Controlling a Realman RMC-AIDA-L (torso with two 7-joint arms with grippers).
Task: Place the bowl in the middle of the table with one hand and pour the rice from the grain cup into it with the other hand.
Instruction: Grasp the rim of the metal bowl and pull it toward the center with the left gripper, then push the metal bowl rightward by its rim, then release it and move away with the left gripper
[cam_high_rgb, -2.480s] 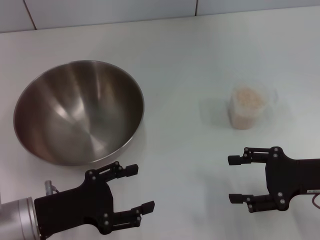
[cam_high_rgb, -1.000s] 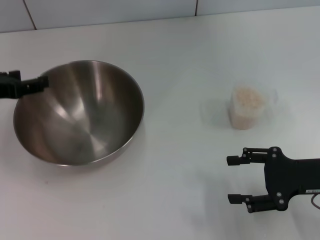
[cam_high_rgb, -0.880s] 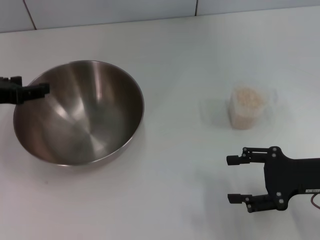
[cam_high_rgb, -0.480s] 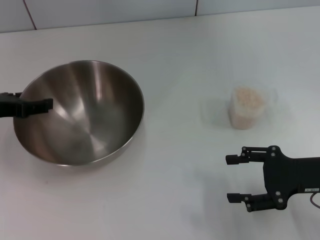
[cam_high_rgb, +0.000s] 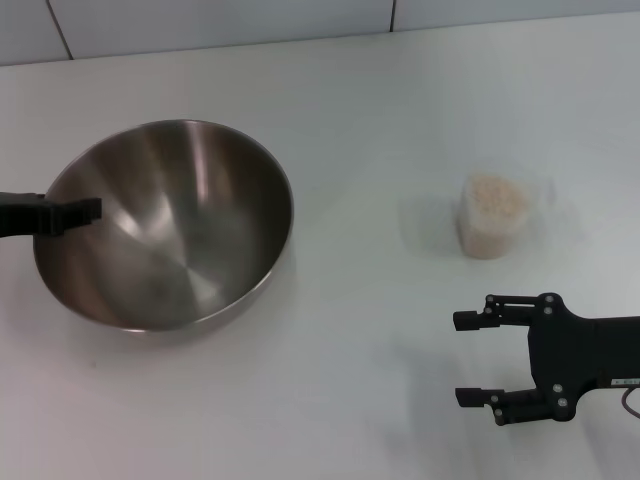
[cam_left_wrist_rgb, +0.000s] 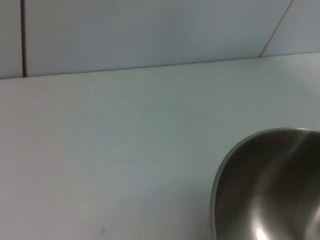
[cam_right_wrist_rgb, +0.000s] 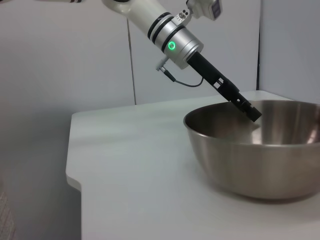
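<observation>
The steel bowl (cam_high_rgb: 165, 225) sits on the white table (cam_high_rgb: 380, 110) at the left. My left gripper (cam_high_rgb: 85, 210) reaches in from the left edge and is closing on the bowl's left rim. The right wrist view shows the bowl (cam_right_wrist_rgb: 255, 150) with the left gripper (cam_right_wrist_rgb: 252, 112) slanting down onto that rim. The left wrist view shows only part of the bowl (cam_left_wrist_rgb: 270, 195). The clear grain cup (cam_high_rgb: 490, 225), full of pale rice (cam_high_rgb: 492, 195), stands at the right. My right gripper (cam_high_rgb: 460, 358) is open and empty, near the front edge, below the cup.
A tiled wall (cam_high_rgb: 220, 20) runs along the table's far edge. The table's corner and edge (cam_right_wrist_rgb: 75, 175) show in the right wrist view. Bare tabletop (cam_high_rgb: 370, 240) lies between the bowl and the cup.
My left gripper swung from the front left to the bowl's left rim and settled on it. The bowl has shifted slightly to the right. The right gripper and the cup stayed put.
</observation>
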